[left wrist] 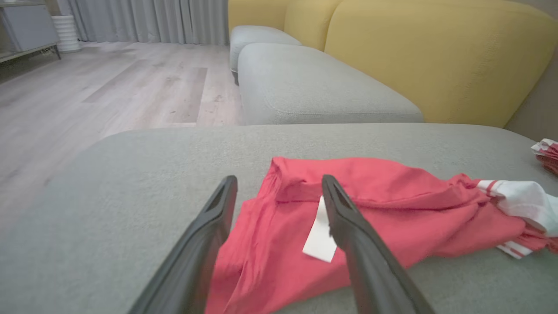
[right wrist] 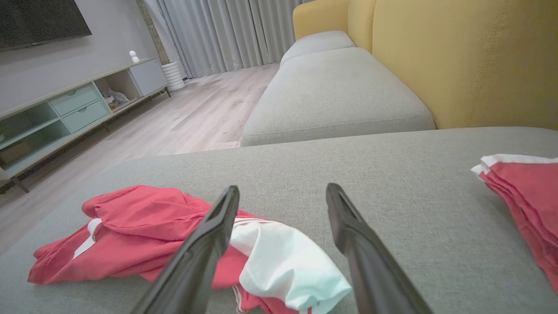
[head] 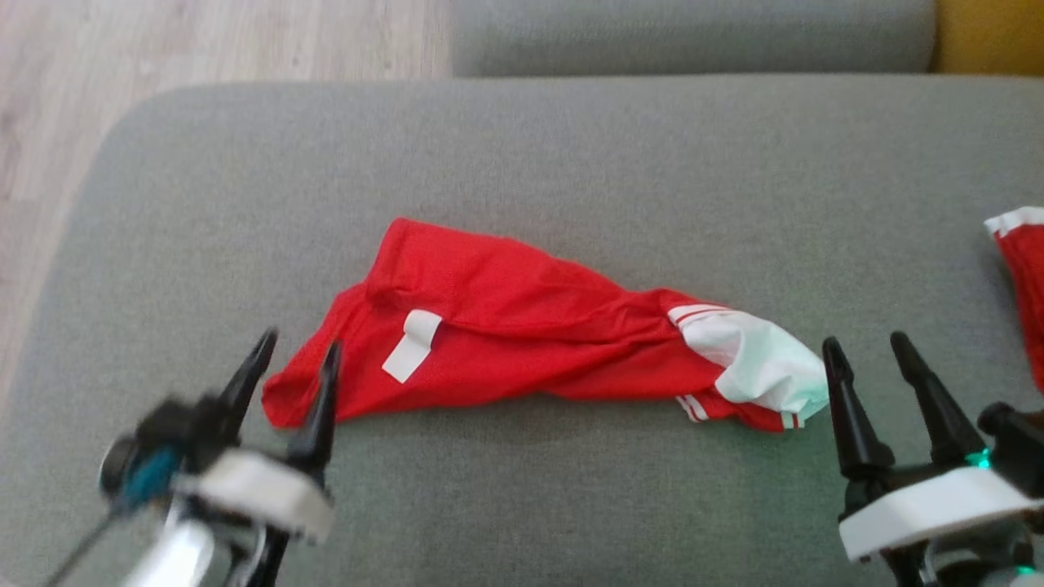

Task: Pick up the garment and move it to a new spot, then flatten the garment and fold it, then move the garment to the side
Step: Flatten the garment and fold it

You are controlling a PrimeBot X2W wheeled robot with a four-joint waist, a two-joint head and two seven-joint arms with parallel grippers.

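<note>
Your left gripper [head: 300,342] hovers with its 2 fingers apart at the left end of the red garment [head: 522,334] (crumpled, white tag showing). Your right gripper [head: 864,341], also spread, sits just beside its white end. The garment lies mid-cushion on the grey sofa [head: 571,163], with a second red garment [head: 1029,277] at the right edge.

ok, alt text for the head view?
Crumpled red garment with a white end on a grey cushion. Open left pincer at its red end, open right pincer beside the white end. At right edge, a second red garment.
</note>
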